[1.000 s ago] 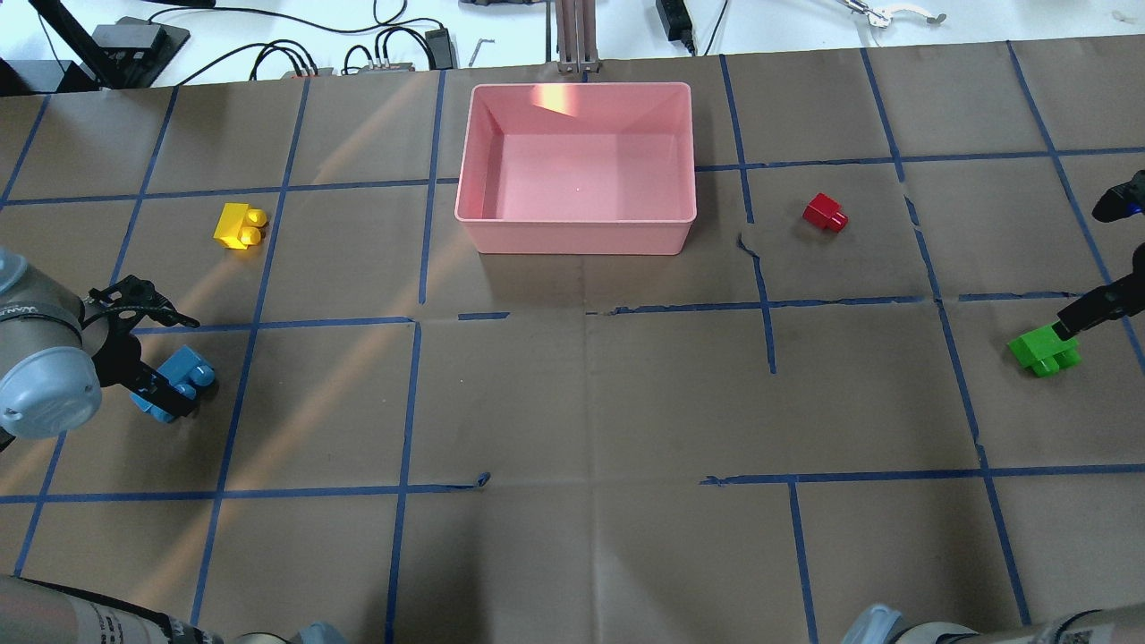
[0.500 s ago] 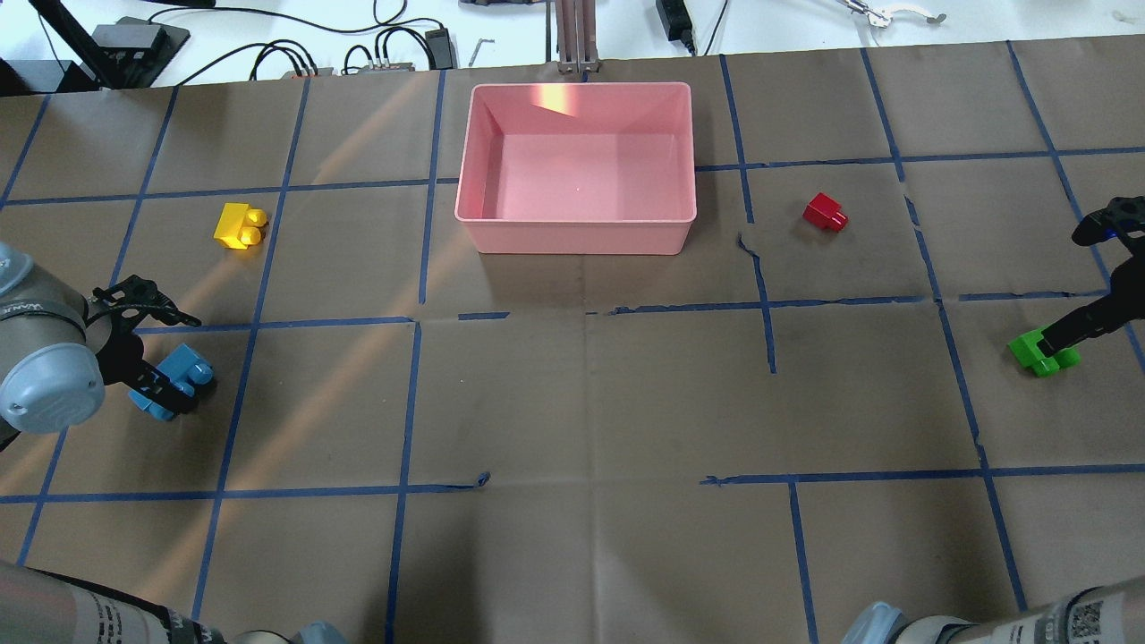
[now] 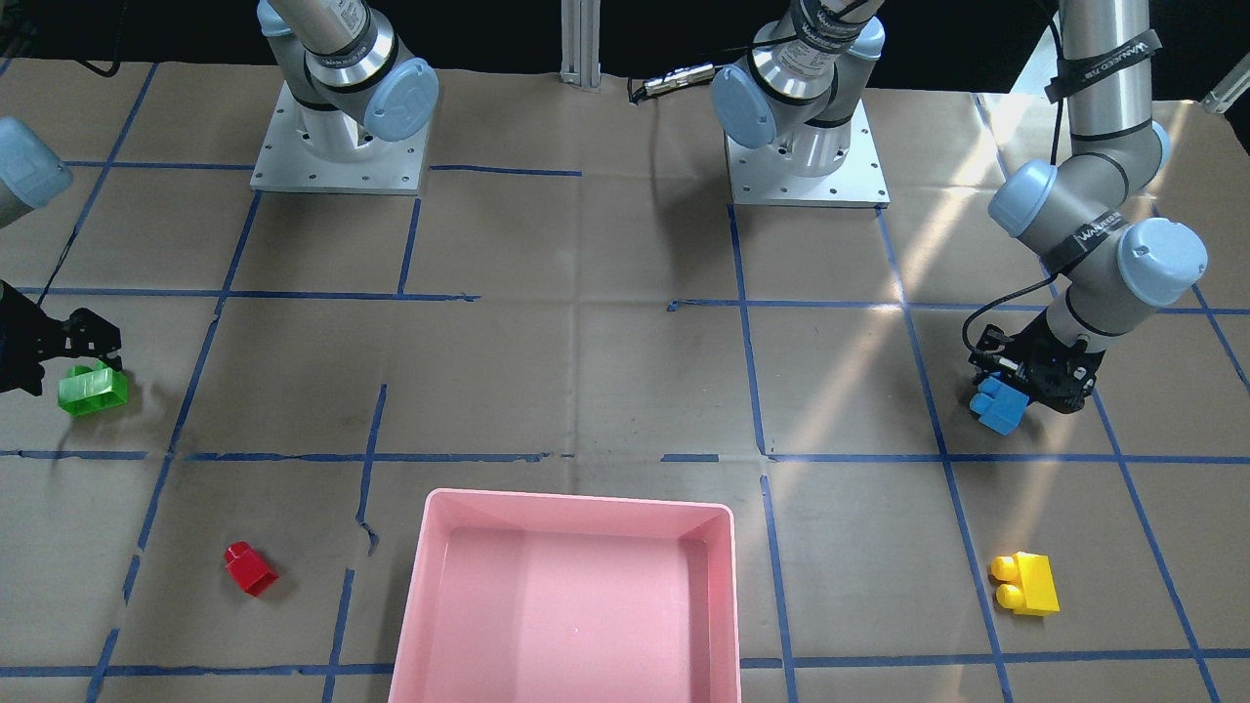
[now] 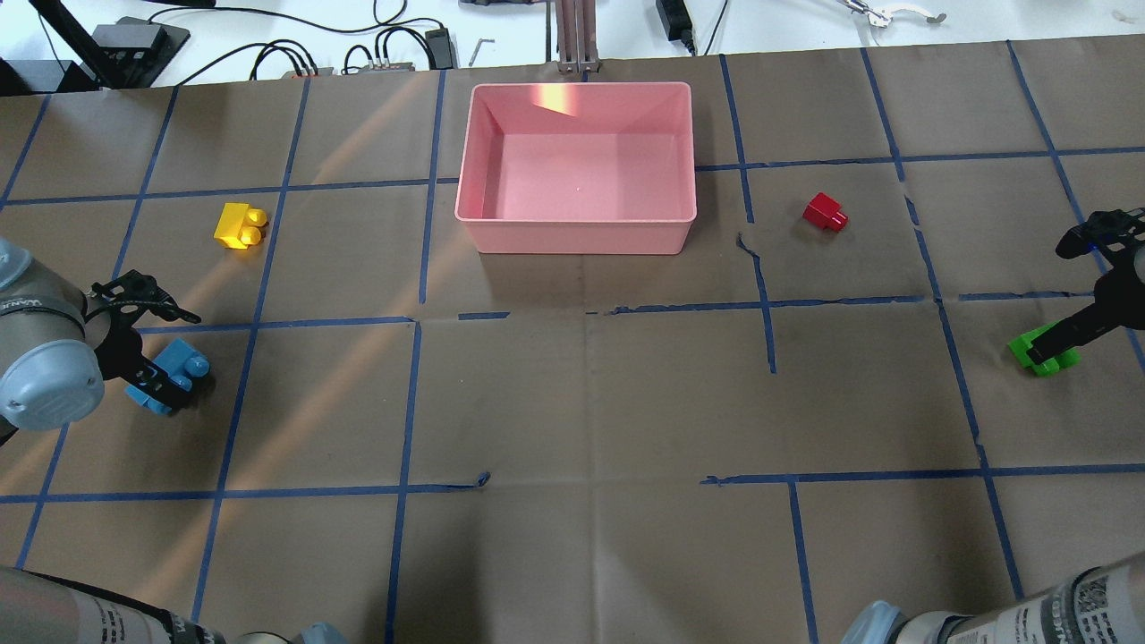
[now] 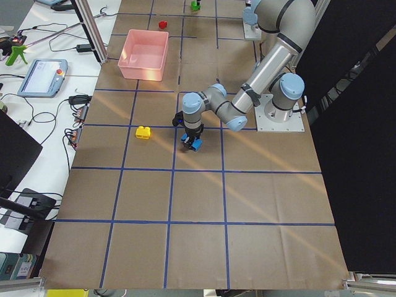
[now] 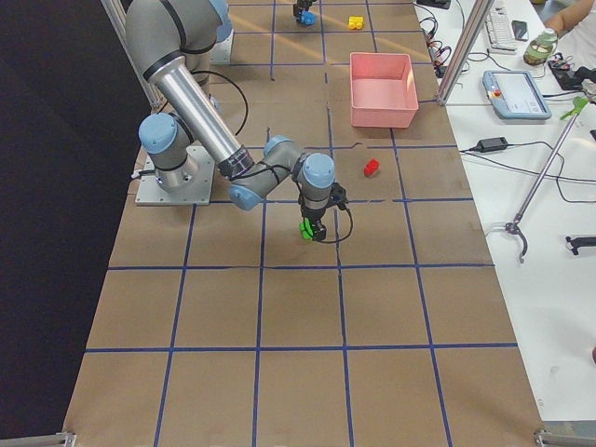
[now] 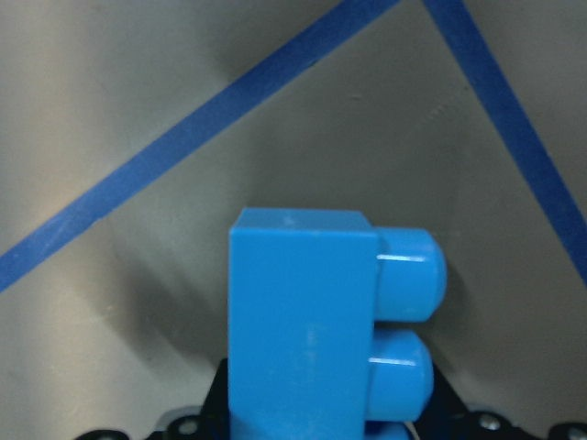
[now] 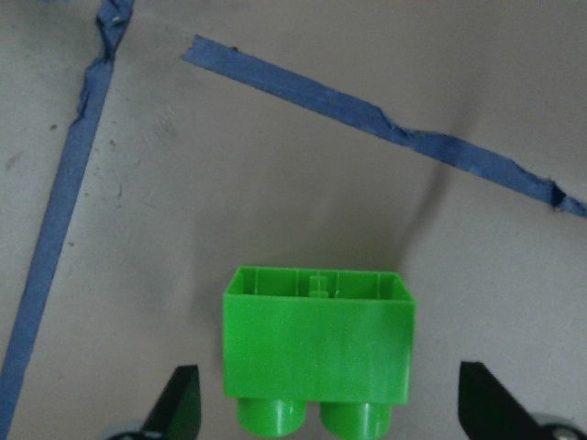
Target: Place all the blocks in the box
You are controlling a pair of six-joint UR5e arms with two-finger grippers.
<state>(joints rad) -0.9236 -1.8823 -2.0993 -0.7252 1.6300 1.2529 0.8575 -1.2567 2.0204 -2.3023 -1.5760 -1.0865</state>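
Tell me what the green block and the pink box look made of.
Green block: likely opaque moulded plastic, glossy; its walls look solid. Pink box: probably opaque plastic, smooth semi-gloss; a light patch reflects on its far wall.

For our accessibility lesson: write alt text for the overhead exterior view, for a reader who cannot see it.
A left gripper grips a blue block at the table's left edge while a right gripper straddles a green block at the right edge. An empty pink box sits centre-back, with a yellow block to its left and a red block to its right.
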